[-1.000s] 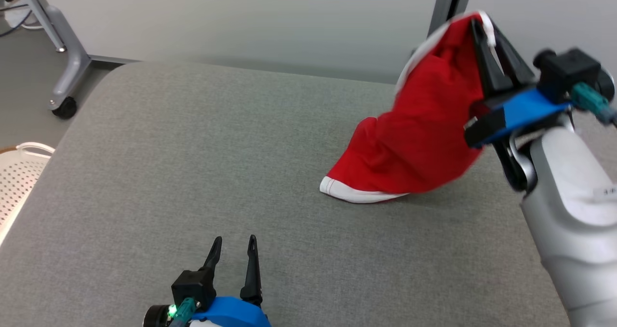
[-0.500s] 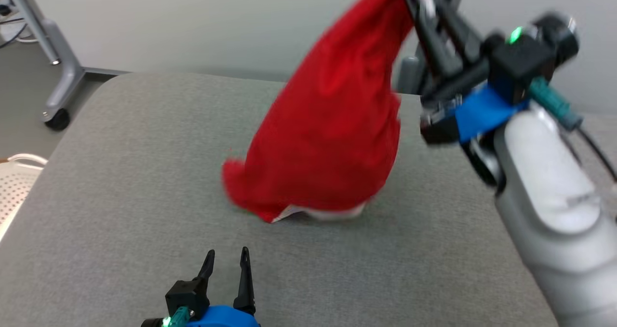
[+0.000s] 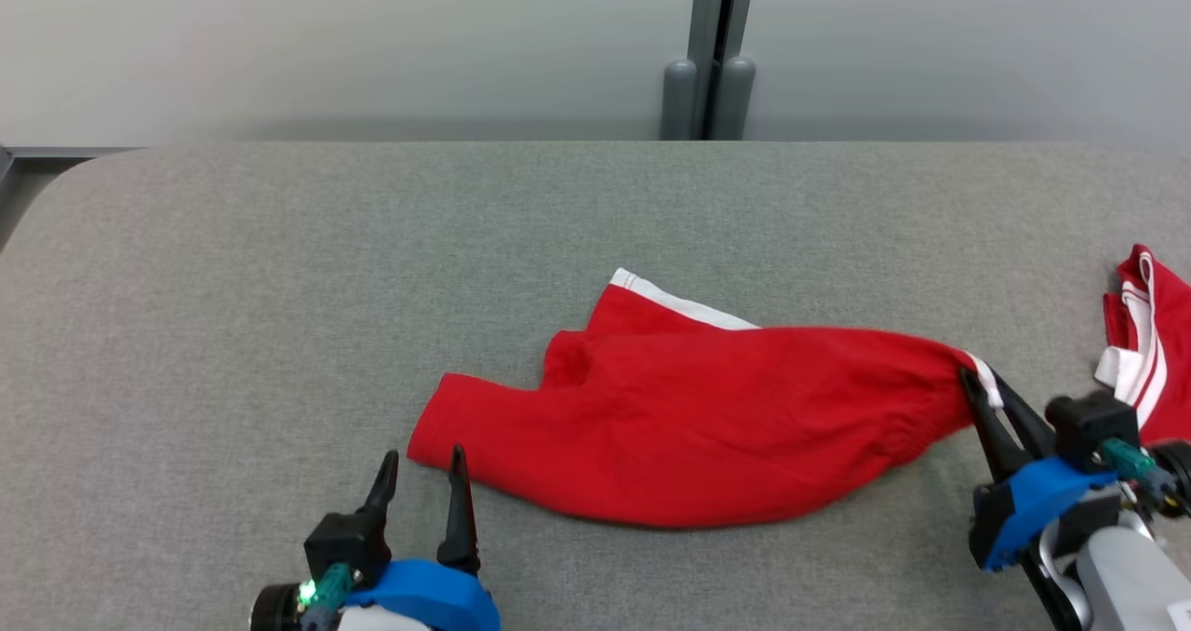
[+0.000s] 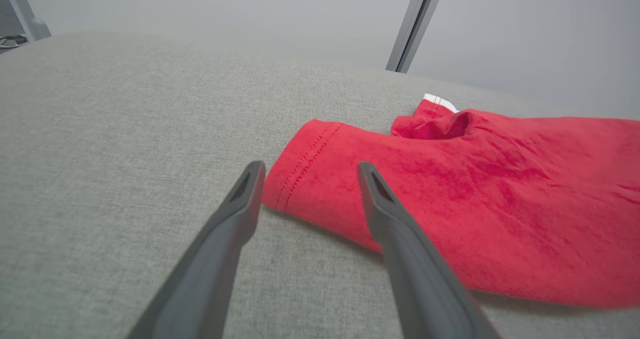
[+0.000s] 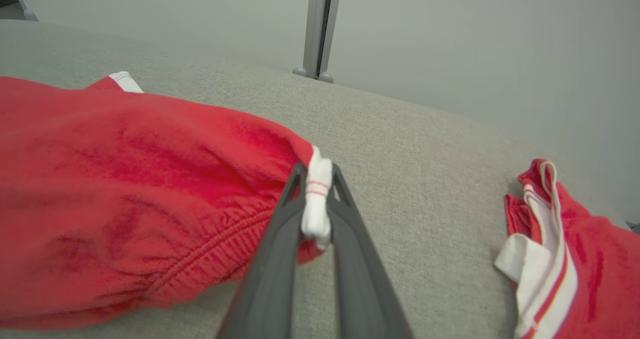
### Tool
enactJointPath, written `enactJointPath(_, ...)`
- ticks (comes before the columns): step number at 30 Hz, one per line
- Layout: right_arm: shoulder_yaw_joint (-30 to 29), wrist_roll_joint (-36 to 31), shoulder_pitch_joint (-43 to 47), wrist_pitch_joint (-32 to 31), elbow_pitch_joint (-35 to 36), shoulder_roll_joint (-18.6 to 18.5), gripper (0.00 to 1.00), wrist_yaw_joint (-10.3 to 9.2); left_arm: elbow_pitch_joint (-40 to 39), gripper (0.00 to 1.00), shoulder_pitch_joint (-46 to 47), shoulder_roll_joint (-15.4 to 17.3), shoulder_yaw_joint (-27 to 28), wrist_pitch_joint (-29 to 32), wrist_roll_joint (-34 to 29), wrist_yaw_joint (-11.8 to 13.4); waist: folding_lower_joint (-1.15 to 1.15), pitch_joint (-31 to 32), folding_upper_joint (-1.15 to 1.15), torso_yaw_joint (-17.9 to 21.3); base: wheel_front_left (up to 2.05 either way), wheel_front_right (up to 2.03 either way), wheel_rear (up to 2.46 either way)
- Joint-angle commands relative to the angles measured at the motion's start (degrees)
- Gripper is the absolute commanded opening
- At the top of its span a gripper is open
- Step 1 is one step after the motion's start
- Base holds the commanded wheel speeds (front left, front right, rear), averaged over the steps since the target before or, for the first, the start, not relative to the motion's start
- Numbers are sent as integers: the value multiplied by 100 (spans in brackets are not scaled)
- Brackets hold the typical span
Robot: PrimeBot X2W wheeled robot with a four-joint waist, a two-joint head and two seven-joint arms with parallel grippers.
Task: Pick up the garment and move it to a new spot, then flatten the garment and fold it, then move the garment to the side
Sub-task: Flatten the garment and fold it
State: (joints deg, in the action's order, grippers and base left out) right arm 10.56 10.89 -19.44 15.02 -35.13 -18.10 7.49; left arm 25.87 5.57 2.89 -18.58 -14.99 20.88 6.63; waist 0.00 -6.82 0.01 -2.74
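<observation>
Red garment (image 3: pixel 707 408) lies crumpled across the middle of the grey worktop (image 3: pixel 279 287), one leg hem toward the robot's left and a white-trimmed edge folded up behind. The right end effector (image 3: pixel 979 377) pinches the white band at the garment's right end, low over the worktop. The left end effector (image 3: pixel 423 452) stands spread, its fingertips just beside the left leg hem and holding nothing. A second red-and-white cloth (image 3: pixel 1144 333) lies apart at the right edge. Judged step: placement looks complete and flattening is in hand. The next move calls for the right end effector to let go and the left to take the white-trimmed edge at the back. No brand, label or writing is legible.
</observation>
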Motion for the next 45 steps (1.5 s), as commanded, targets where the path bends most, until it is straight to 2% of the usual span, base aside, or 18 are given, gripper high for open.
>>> enactJointPath(1,-113,-59,121,16,-148,14,0,1,-39,100,136,-1,46,-27,-28,-12,0,-23,-1,21,0,0,0)
enactJointPath(3,-329,-64,156,19,-565,166,100,1,-158,100,326,-1,71,-26,-85,-53,0,-90,-1,64,0,0,0)
enactJointPath(10,-734,-269,-46,20,-308,531,100,1,-203,100,1362,-6,-3,-26,-234,-176,0,-340,-1,256,0,0,0)
enactJointPath(16,-620,-264,-151,18,166,841,100,1,884,100,2669,-3,-714,-3,252,-404,0,-633,-1,608,0,0,0)
enactJointPath(19,-449,-216,-225,16,355,947,100,1,1537,100,3235,-3,-1186,311,632,-461,0,-796,-1,850,0,0,0)
enactJointPath(26,-198,-41,-376,16,699,1086,100,1,2740,100,3971,2,-1833,836,1136,-265,0,-1048,-1,1303,0,0,0)
enactJointPath(36,-209,50,-428,17,891,1097,100,1,3579,100,4290,-1,-2229,1067,1543,-225,0,-1219,-1,1474,0,0,0)
enactJointPath(37,-216,54,-434,16,909,1100,100,1,3628,77,4307,-1,-2275,1076,1568,-256,0,-1228,-1,1482,0,0,0)
enactJointPath(38,-228,63,-431,17,925,1105,100,1,3657,4,4334,0,-2338,1053,1579,-294,0,-1234,-1,1489,0,0,0)
enactJointPath(39,-233,68,-425,16,926,1110,100,1,3693,0,4352,-1,-2408,1036,1585,-338,0,-1232,-1,1495,0,0,0)
enactJointPath(45,-445,24,-202,16,866,1082,100,1,3580,0,4345,0,-2595,267,1642,-366,0,-955,-1,1323,0,0,0)
